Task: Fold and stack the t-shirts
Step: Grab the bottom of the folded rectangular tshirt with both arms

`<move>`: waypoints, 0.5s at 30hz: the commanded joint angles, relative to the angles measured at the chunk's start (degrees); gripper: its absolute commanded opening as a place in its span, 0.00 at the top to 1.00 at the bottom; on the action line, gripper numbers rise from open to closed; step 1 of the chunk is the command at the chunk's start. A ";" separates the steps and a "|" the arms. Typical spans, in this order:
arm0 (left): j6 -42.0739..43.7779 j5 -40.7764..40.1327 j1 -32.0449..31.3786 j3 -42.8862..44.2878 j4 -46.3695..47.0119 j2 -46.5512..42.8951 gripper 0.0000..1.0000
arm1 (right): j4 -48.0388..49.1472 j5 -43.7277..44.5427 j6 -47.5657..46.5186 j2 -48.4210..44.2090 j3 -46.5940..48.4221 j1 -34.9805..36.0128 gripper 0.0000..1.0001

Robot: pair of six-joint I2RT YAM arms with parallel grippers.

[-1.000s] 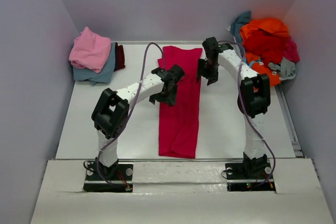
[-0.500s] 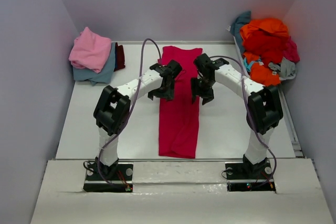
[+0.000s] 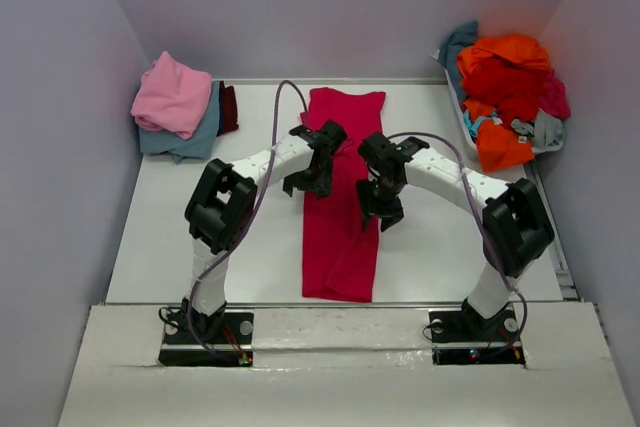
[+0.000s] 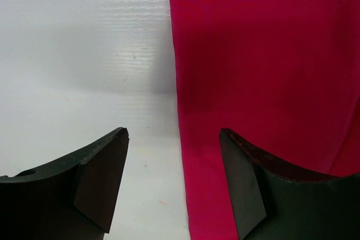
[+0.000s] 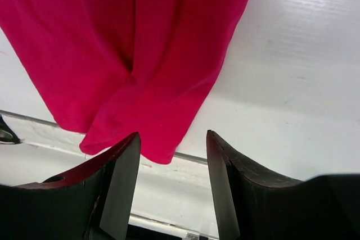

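A magenta-red t-shirt [image 3: 340,237], already folded into a long strip, lies down the middle of the table [image 3: 150,247] from near its near edge to its far edge. The cloth looks light, soft and limp, likely to sag and slide on the smooth surface, so it is best pinched at a hem or at its long side edges. At mid-length the right gripper [image 5: 172,134] hangs over the strip's right edge, jaws apart and empty. Just beyond, the left gripper [image 4: 173,134] straddles the strip's left edge, also released. A folded stack [image 3: 175,97], pink on top, sits at the far left corner, and an unfolded pile [image 3: 505,77] of orange and red tees at the far right. A second ago the right gripper hovered farther back beside the shirt; it has swung nearer, while the left has barely shifted.
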 commanded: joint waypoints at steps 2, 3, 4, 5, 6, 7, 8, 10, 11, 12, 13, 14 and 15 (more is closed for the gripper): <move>1.55 -0.37 0.22 3.67 -1.07 1.67 0.23 | 0.75 -2.24 1.84 -2.82 -3.00 2.68 0.44; 1.73 -0.72 0.22 4.20 -1.42 2.28 0.23 | 0.75 -2.50 1.93 -2.39 -3.88 3.38 0.44; 1.81 -0.81 0.22 4.20 -1.42 2.46 0.23 | 0.75 -2.51 1.93 -2.38 -4.24 4.26 0.45; 1.90 -0.72 0.22 4.55 -1.25 2.55 0.23 | 0.84 -2.68 1.93 -2.12 -4.50 4.79 0.45; 1.82 -0.63 0.75 4.82 -1.42 2.90 0.23 | 1.01 -3.12 2.01 -1.95 -4.85 5.84 0.45; 1.82 -0.46 0.75 5.60 -1.42 3.25 0.23 | 1.45 -3.21 2.10 -1.77 -5.03 6.37 0.45; 1.90 -0.37 0.75 5.96 -1.42 3.52 0.23 | 1.54 -3.30 2.36 -1.68 -5.12 6.90 0.45; 1.99 -0.10 0.75 6.49 -1.77 4.22 0.23 | 1.81 -3.47 2.80 -0.98 -5.38 8.74 0.46; 1.99 -0.02 0.75 6.58 -1.69 4.31 0.23 | 2.07 -3.21 3.59 -0.80 -5.56 9.44 0.47; 1.99 0.07 0.75 6.58 -1.51 4.22 0.23 | 2.16 -3.30 3.94 -0.63 -5.64 11.19 0.47; 2.08 0.07 0.75 6.40 -1.60 4.14 0.23 | 2.33 -3.47 4.38 -0.63 -5.65 12.17 0.47; 2.08 -0.02 0.75 6.14 -1.25 3.79 0.23 | 3.12 -3.65 5.34 -0.63 -5.91 13.13 0.47; 2.08 -0.02 0.75 5.88 -1.16 3.61 0.23 | 3.39 -3.82 5.96 -0.54 -6.08 14.01 0.48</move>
